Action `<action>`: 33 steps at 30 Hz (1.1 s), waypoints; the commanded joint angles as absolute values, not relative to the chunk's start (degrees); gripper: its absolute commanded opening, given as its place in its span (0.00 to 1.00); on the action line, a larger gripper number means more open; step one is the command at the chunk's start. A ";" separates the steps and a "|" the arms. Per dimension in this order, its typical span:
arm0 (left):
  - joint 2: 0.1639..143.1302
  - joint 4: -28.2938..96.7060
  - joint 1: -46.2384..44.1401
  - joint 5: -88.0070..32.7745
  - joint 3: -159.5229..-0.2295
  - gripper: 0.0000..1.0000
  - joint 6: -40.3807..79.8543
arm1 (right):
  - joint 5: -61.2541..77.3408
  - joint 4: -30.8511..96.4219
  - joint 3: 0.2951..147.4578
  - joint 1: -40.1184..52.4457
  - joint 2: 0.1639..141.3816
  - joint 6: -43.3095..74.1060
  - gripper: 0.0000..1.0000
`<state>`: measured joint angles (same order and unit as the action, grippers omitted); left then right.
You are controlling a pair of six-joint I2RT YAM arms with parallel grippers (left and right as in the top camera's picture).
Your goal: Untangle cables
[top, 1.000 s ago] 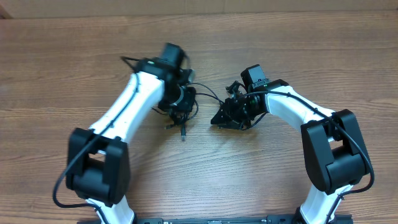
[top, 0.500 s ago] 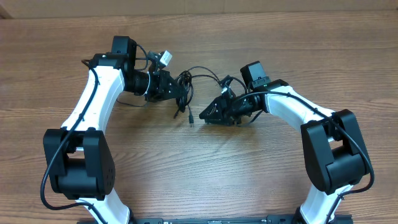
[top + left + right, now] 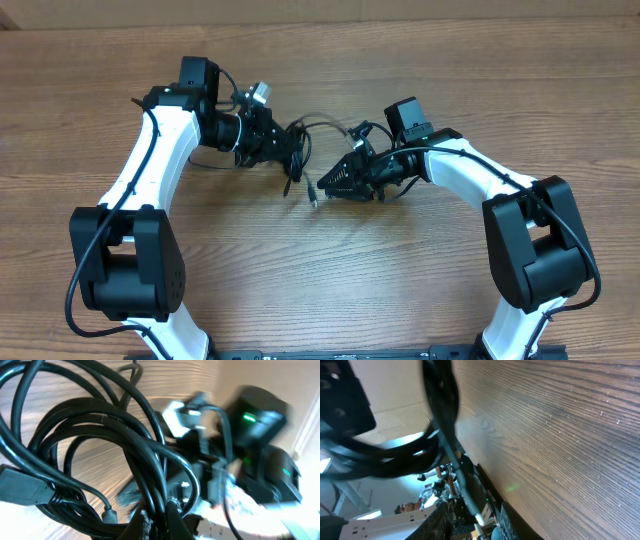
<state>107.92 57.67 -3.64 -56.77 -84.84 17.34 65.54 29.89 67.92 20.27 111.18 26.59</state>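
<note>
Progress: early, I reckon | cables [image 3: 297,150] one knotted bunch over mid-table [image 3: 400,280] | left gripper [image 3: 282,143] clamped on bunch | right gripper [image 3: 324,185] just beside it, grip unclear | separating strands not yet done

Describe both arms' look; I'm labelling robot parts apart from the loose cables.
Left arm and right arm match: white rounded link shells, black joint housings, a thin black wire looping along each. Left gripper and right gripper are black, a boxy black camera behind each.
</note>
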 commanded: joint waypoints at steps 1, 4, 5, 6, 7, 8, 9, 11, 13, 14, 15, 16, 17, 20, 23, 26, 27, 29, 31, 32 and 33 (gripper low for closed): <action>108.47 60.27 -3.29 -42.54 -86.30 0.08 28.62 | 63.59 30.59 68.69 20.60 111.39 25.28 0.30; 108.47 63.09 -3.79 -32.86 -86.30 0.13 33.10 | 59.72 32.05 68.69 20.62 111.39 25.28 0.30; 108.47 63.24 -4.23 -30.92 -86.30 0.13 33.01 | 58.57 32.51 68.69 20.62 111.39 25.28 0.30; 108.47 63.24 -4.73 -29.32 -86.30 0.14 32.99 | 57.25 33.10 68.69 20.62 111.39 25.28 0.30; 108.47 63.22 -5.52 -27.70 -86.30 0.13 32.99 | 56.21 33.52 68.69 20.62 111.39 25.26 0.30; 108.47 63.13 -6.31 -26.41 -86.30 0.13 33.01 | 55.44 33.80 68.69 20.62 111.39 25.28 0.30; 108.47 62.96 -7.31 -24.95 -86.30 0.12 33.01 | 54.92 33.98 68.69 20.62 111.39 25.28 0.30; 108.47 62.72 -9.54 -21.54 -86.30 0.12 32.97 | 54.30 34.15 68.69 20.62 111.39 25.26 0.31; 108.47 62.63 -12.14 -15.94 -86.30 0.18 32.95 | 53.45 34.24 68.69 20.62 111.39 25.26 0.31; 108.47 62.74 -13.37 -12.16 -86.30 0.22 32.95 | 53.10 34.41 68.69 20.62 111.39 25.23 0.31; 108.47 62.94 -14.33 -8.45 -86.30 0.30 32.91 | 52.71 34.68 68.69 20.62 111.39 25.15 0.31; 108.47 63.42 -15.25 -4.25 -86.30 0.35 32.99 | 52.53 34.85 68.69 20.62 111.39 24.69 0.31; 108.47 64.07 -15.84 -1.10 -86.30 0.37 33.17 | 52.53 35.05 68.69 20.62 111.39 23.29 0.32; 108.47 66.61 -16.43 3.16 -86.28 0.40 36.21 | 51.96 35.27 68.69 20.67 111.39 20.73 0.43; 108.47 66.87 -16.43 1.41 -85.54 0.41 36.69 | 47.55 34.54 68.69 20.95 111.39 23.70 0.44; 108.47 65.32 -16.43 1.50 -83.35 0.41 37.52 | 43.86 32.99 68.69 22.11 111.39 26.92 0.45; 108.47 64.23 -16.40 1.43 -82.21 0.41 37.54 | 43.62 32.38 68.69 22.65 111.39 27.07 0.45; 108.47 62.04 -16.40 0.25 -79.94 0.38 37.89 | 43.53 31.16 68.69 23.94 111.39 27.18 0.50; 108.47 59.24 -16.43 -2.09 -77.45 0.31 37.69 | 43.53 29.93 68.69 25.36 111.39 27.27 0.55; 108.47 57.95 -16.40 -2.83 -76.29 0.27 37.67 | 43.48 28.91 68.69 26.41 111.39 27.24 0.58; 108.47 57.25 -16.40 -2.81 -75.61 0.25 37.69 | 43.38 28.49 68.69 26.87 111.39 27.24 0.59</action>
